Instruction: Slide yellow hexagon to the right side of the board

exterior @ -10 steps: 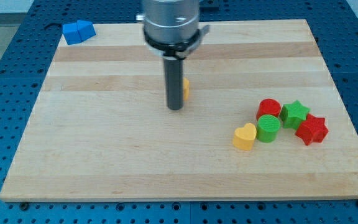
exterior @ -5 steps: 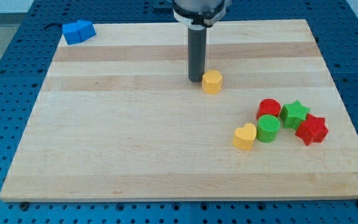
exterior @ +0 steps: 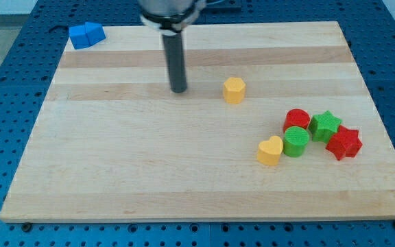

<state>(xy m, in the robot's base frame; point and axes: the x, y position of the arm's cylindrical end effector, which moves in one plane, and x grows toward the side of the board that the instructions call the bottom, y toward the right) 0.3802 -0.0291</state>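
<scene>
nearest the view's bottom is the yellow heart [exterior: 269, 151], sitting on the wooden board [exterior: 149, 178] toward the view's right. touching it on its right is the green cylinder [exterior: 295, 141], and just above that is the red cylinder [exterior: 296, 119]. the green star [exterior: 325, 125] is right beside both cylinders, and the red star [exterior: 343, 143] sits just below-right of the green star, looks like it's touching it. so that's a tight little cluster of five on the right side.

further up, roughly mid-board and a bit right of centre, is the yellow hexagon [exterior: 234, 90]. it stands alone, well apart from the cluster and nowhere near the right edge.

my tip [exterior: 178, 90] is on the board to the left of the yellow hexagon at about the same height in the view, with a clear gap of bare wood between them, so no contact. there's no gripper here, just the straight dark rod, so nothing opens or closes and it has hold of nothing.

farthest away, at the view's top left corner of the board, are the blue blocks [exterior: 86, 34], two pressed together as far as i can tell; can't make out their shapes for sure.
</scene>
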